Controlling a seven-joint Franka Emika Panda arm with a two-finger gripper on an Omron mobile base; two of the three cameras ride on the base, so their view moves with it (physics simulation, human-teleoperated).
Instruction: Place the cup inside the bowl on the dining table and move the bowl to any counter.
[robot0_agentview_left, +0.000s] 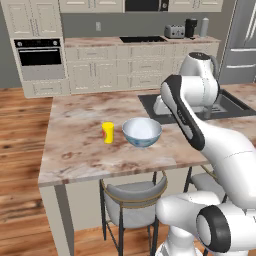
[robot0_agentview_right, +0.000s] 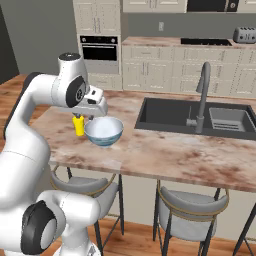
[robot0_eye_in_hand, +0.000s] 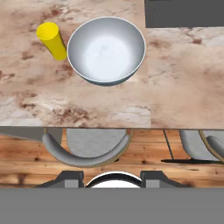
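The small yellow cup stands upright on the dining table, just left of the bowl. The bowl is wide, white inside and blue-grey outside, and has nothing in it. My gripper hangs above the table's near edge, short of the cup and bowl and pointing down. Its fingertips stand apart with nothing between them. In the left base view my own arm hides the gripper.
A dark sink with a grey faucet is set in the table right of the bowl. Grey stools stand under the near edge. The counter runs along the back wall, with a toaster.
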